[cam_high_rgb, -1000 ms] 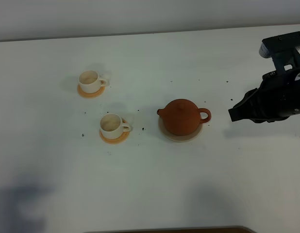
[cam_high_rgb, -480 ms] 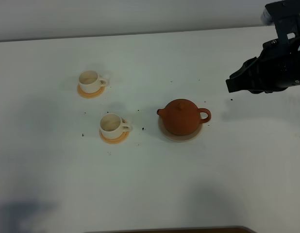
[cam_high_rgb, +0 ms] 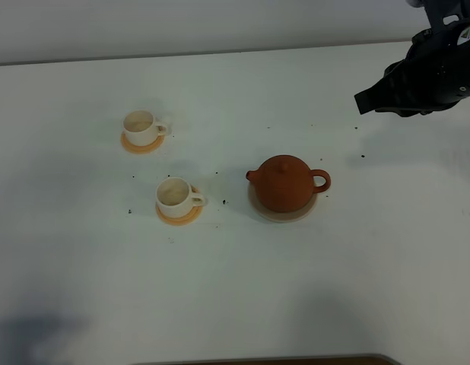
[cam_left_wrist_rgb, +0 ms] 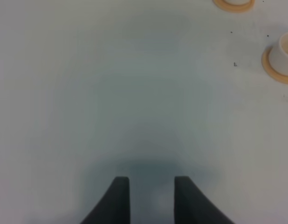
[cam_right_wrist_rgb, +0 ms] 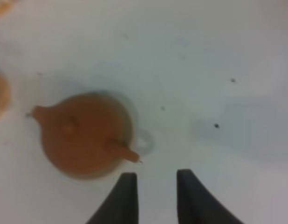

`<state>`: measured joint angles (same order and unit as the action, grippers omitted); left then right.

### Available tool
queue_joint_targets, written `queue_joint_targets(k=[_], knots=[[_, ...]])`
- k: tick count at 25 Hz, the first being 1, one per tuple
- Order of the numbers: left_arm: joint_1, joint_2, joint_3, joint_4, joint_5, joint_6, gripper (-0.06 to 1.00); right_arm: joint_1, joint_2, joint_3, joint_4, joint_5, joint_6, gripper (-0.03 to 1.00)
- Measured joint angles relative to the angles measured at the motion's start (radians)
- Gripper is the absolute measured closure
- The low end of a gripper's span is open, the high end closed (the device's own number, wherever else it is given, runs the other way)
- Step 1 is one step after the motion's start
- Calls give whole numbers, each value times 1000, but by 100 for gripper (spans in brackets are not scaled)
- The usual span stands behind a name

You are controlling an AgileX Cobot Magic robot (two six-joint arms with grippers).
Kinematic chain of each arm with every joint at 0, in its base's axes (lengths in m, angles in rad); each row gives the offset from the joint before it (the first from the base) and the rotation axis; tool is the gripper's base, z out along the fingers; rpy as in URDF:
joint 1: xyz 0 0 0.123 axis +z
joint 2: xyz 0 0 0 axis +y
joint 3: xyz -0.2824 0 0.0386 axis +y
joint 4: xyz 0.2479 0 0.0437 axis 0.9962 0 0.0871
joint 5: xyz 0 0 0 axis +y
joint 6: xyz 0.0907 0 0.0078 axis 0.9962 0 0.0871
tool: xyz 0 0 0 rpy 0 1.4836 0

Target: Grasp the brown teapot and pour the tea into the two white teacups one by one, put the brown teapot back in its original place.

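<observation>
A: Exterior high?
B: Brown teapot [cam_high_rgb: 284, 183] stands upright on its coaster [cam_high_rgb: 264, 216], mid-table [cam_high_rgb: 311, 304]. Far teacup [cam_high_rgb: 140, 125] and near teacup [cam_high_rgb: 174, 195] sit on orange saucers toward the left edge. Right gripper [cam_high_rgb: 363, 100] hangs over the far right corner, well apart from the pot.
A: Left wrist?
B: Left gripper [cam_left_wrist_rgb: 152, 179] has its jaws parted, nothing between.
A: Right wrist?
B: Jaws parted, empty, teapot [cam_right_wrist_rgb: 83, 135] untouched.
A: Progress?
B: Can't tell if the cups hold tea. With the pot on its coaster, it's either unstarted or finished.
</observation>
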<state>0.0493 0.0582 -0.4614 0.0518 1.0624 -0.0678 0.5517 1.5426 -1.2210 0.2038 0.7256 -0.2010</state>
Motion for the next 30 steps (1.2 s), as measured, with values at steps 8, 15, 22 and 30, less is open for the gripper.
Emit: queue_joint_targets(k=[8,15,22,30], knots=[[0,0,0,-5,0,-7,67,0,90,-16,-63,16,20,73],[0,0,0,-6,-1,-6,67,0,164,-16,-72,3,-56,73],[0,0,0,-6,-1,-6,67,0,208,-17,-60,-37,-193,69],[0,0,0,-5,-1,-6,67,0,240,-52,63,-61,-443,65]])
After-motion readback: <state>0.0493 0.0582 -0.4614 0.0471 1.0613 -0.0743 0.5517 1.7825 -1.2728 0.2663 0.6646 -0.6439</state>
